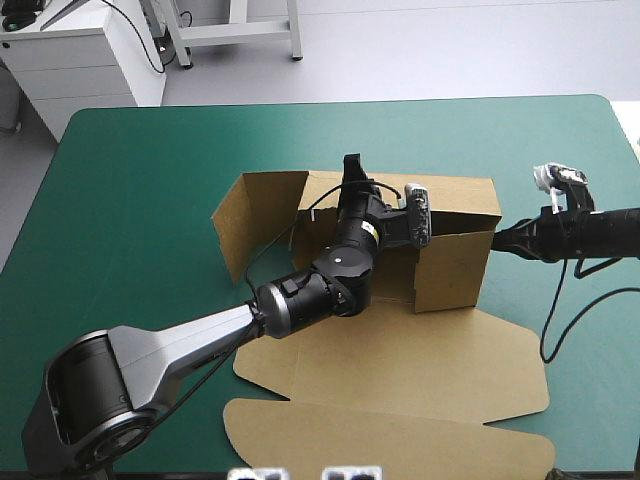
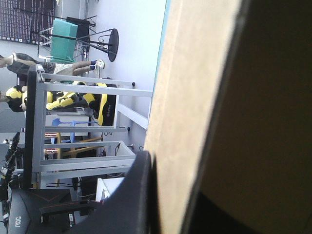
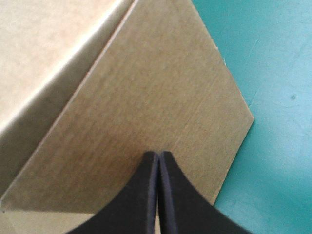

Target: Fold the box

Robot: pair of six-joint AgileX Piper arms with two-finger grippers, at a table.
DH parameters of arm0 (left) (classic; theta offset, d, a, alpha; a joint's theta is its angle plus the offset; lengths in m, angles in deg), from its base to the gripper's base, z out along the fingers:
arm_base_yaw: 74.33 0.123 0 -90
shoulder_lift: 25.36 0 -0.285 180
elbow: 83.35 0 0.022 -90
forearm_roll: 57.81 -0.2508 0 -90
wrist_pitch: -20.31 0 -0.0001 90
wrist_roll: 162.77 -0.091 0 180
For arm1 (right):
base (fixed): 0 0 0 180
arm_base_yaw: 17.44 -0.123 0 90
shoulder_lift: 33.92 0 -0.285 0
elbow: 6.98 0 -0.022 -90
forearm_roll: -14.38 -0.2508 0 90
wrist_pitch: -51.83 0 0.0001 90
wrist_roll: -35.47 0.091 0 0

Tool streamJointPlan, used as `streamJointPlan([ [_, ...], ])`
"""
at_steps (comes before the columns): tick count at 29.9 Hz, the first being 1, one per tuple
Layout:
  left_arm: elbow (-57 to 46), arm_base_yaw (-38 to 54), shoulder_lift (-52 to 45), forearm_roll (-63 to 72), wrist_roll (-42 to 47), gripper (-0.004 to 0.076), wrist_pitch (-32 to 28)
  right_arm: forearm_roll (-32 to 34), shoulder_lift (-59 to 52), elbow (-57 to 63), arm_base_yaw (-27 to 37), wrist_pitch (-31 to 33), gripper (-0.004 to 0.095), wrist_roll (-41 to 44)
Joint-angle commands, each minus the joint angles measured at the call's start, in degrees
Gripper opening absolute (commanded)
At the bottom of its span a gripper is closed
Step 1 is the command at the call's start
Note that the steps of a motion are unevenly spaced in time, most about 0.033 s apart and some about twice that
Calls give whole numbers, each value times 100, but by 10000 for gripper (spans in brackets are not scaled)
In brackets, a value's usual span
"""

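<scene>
The brown box [image 1: 455, 265] stands mid-table with its far and right walls raised. Its left wall [image 1: 250, 215] splays outward, and the lid [image 1: 400, 375] lies flat toward the near edge. My left gripper [image 1: 350, 168] reaches over the box to the far wall. In the left wrist view that gripper [image 2: 170, 187] is shut on the box, with the wall's edge [image 2: 195, 107] running up beside one black finger [image 2: 139, 195]. My right gripper [image 1: 497, 240] sits at the right wall. It [image 3: 160, 155] is shut, holding nothing, its tip against the brown board [image 3: 146, 97].
Teal-green cover [image 1: 130, 220] lies bare to the left of the box, and more [image 1: 590, 330] shows to its right. The lid's rounded front flap [image 1: 390, 440] reaches close to the table's near edge.
</scene>
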Motion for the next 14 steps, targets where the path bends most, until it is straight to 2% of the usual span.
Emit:
streamJointPlan([
  [1, 93, -46, -252, 158, 139, -8, -167, -839, -535, 405, -14, -108, -20, -918],
  [8, 93, -46, -252, 144, 117, -8, -263, -1976, -900, 1324, -14, -436, -18, -2269],
  [11, 93, -46, -252, 144, 117, -8, -263, -2111, -888, 1477, -185, -544, -18, -2547],
  [14, 93, -46, -252, 144, 91, -8, -274, -2111, -888, 1527, -636, -919, -18, -2694],
])
